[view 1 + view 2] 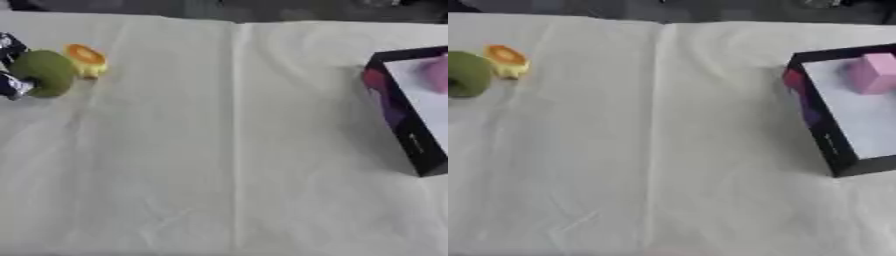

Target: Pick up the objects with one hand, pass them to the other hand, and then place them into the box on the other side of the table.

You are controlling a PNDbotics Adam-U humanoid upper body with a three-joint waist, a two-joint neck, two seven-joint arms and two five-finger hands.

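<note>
A green round object (44, 72) lies at the table's far left. A small yellow object with an orange top (87, 60) stands right beside it. At the left edge, black and silver fingers of my left hand (12, 85) show above and below the green object, curled round it. The rest of that hand is out of view. On the right stands a black box (822, 134) with a white inside. It holds a pink block (874, 73). My right hand shows in neither view.
A white cloth (227, 160) covers the whole table, with a crease running down its middle. The table's far edge meets a dark background at the top of the views.
</note>
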